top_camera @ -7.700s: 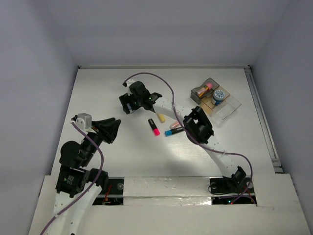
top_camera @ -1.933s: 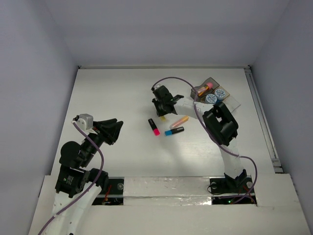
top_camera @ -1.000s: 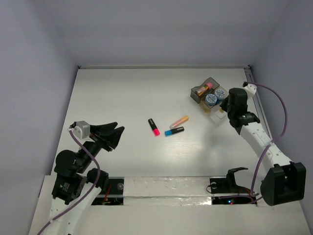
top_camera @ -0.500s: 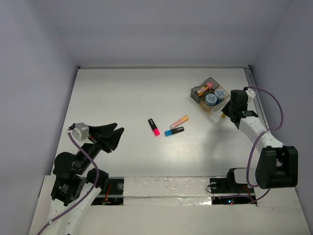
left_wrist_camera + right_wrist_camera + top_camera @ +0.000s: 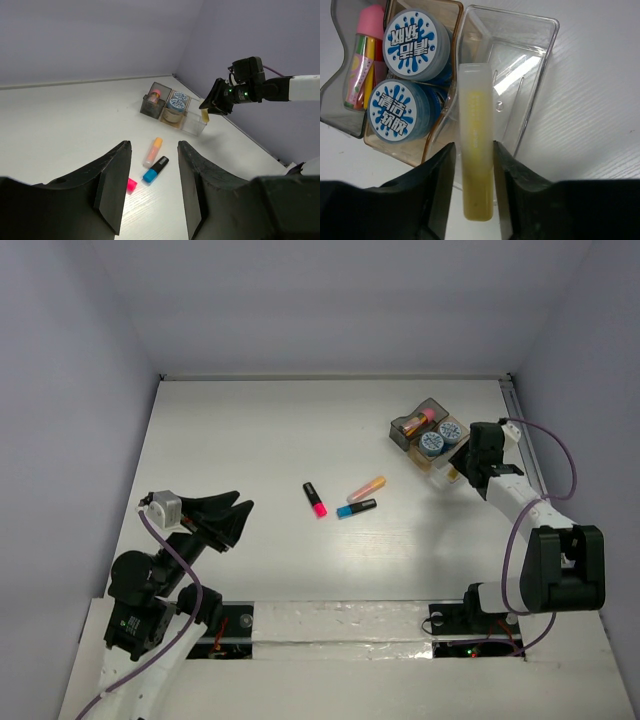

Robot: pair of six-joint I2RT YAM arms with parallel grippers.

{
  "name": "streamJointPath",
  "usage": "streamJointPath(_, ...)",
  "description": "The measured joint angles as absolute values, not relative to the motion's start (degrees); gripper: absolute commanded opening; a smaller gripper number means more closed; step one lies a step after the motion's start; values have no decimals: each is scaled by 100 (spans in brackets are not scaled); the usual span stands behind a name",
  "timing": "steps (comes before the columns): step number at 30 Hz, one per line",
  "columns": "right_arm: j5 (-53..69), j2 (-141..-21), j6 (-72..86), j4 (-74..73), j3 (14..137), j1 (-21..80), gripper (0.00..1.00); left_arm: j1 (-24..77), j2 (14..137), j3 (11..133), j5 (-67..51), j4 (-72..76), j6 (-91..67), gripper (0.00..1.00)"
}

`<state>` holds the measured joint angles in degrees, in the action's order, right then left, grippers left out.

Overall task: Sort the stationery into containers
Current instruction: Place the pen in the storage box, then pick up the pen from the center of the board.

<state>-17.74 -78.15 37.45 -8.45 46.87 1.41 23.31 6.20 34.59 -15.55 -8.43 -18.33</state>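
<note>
My right gripper (image 5: 474, 165) is shut on the yellow highlighter (image 5: 476, 140) and holds it just above the clear tray (image 5: 547, 50). It also shows in the top view (image 5: 462, 468). The amber tray (image 5: 452, 10) holds two blue-white rolls (image 5: 414, 40) (image 5: 396, 111). The grey tray (image 5: 340, 20) holds the pink-capped glue stick (image 5: 362, 55). The orange (image 5: 366, 488), blue-black (image 5: 356, 508) and pink-black (image 5: 315, 499) highlighters lie mid-table. My left gripper (image 5: 228, 515) is open and empty, raised near the front left, with those highlighters seen between its fingers (image 5: 117, 180).
The row of trays (image 5: 438, 447) sits at the back right, close to the table's right rail (image 5: 535, 480). White walls enclose the table at the back and sides.
My right gripper has shifted slightly toward the clear tray, still holding the yellow highlighter. The left arm and the three loose highlighters have not moved.
</note>
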Motion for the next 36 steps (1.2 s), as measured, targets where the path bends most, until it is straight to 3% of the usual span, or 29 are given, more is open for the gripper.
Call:
streamJointPath(4,-1778,-7815,3754,-845,4694,141,57,2331,620,3459,-1555,-840,-1831,39)
streamJointPath(5,-1780,-7815,3743,-847,4707,141,64,2331,620,3459,-1555,-843,-1833,39)
streamJointPath(8,-1778,-7800,3721,-847,4727,141,64,2331,620,3459,-1555,-843,-1833,39)
streamJointPath(9,-1772,-7782,3708,-851,4727,141,59,2331,620,3459,-1555,-843,-1831,39)
streamJointPath(10,-1745,-7752,3688,-854,4724,141,45,2331,620,3459,-1555,-843,-1833,39)
streamJointPath(11,-1656,-7686,3647,-834,4711,141,10,2331,620,3459,-1555,-843,-1833,39)
streamJointPath(12,-1483,-7588,3603,-751,4670,141,0,2331,620,3459,-1555,-843,-1831,38)
streamJointPath(13,-1288,-7454,3583,-600,4584,156,0,2331,620,3459,-1555,-843,-1831,37)
streamJointPath(16,-722,-7107,3378,-333,4462,421,0,2331,620,3459,-1529,-843,-1841,19)
streamJointPath(17,-613,-7087,3269,-259,4484,644,0,2331,620,3459,-1509,-845,-1835,5)
streamJointPath(18,-554,-7126,3138,-228,4534,969,2,2331,620,3459,-1481,-849,-1852,0)
streamJointPath(22,-451,-7725,2770,-211,4915,2663,21,2329,620,3459,-1273,-869,-1828,0)
streamJointPath(25,-493,-8462,2561,-314,5319,3671,47,2316,602,3459,-1079,-906,-1833,3)
streamJointPath(26,-543,-8711,2504,-403,5494,3900,64,2316,593,3459,-1028,-919,-1835,4)
streamJointPath(27,-650,-9008,2427,-582,5743,4136,68,2316,582,3459,-980,-928,-1837,5)
streamJointPath(29,-888,-9657,2215,-904,6379,4558,73,2316,582,3459,-926,-932,-1839,6)
streamJointPath(36,-1376,-11233,1914,-1619,7717,5234,72,2274,589,3459,-860,-945,-1848,7)
